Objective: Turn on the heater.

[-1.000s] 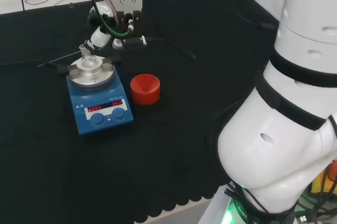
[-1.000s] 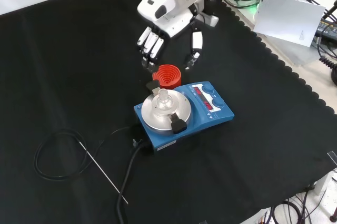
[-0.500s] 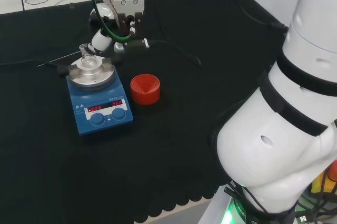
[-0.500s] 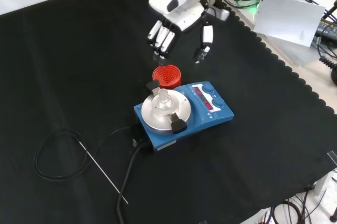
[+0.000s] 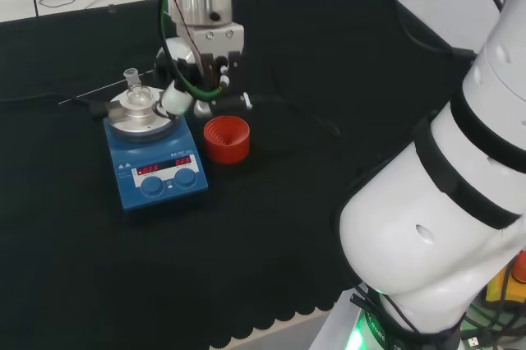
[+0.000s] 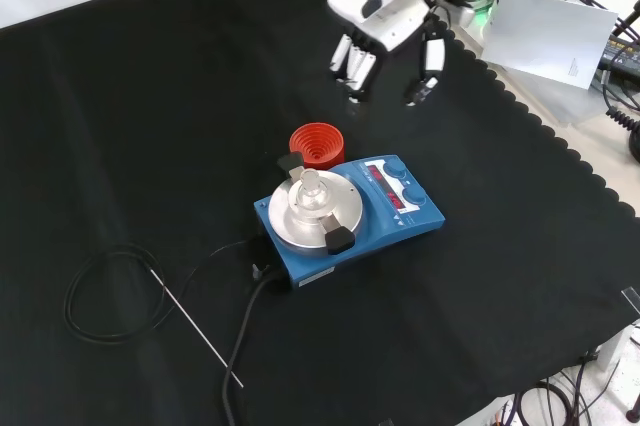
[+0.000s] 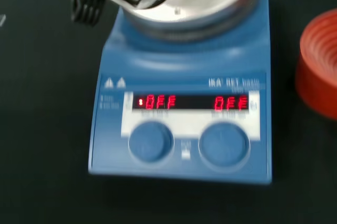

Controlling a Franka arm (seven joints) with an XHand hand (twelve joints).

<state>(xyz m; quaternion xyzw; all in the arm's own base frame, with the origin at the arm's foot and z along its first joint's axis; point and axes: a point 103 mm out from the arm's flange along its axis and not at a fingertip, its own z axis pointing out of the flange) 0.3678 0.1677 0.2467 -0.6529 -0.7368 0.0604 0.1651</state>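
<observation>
Heater (image 6: 350, 211): blue, 2 knobs (image 7: 150, 141) untouched, red display lit, not yet switched on. Hand (image 6: 385, 31): above, well apart, fingers relaxed, empty.

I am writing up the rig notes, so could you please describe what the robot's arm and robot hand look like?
The arm is glossy white, built of rounded links with black bands at the joints. The robot hand has a white body and white finger segments with black joints and tips. Green and dark cables run down past the wrist.
</observation>
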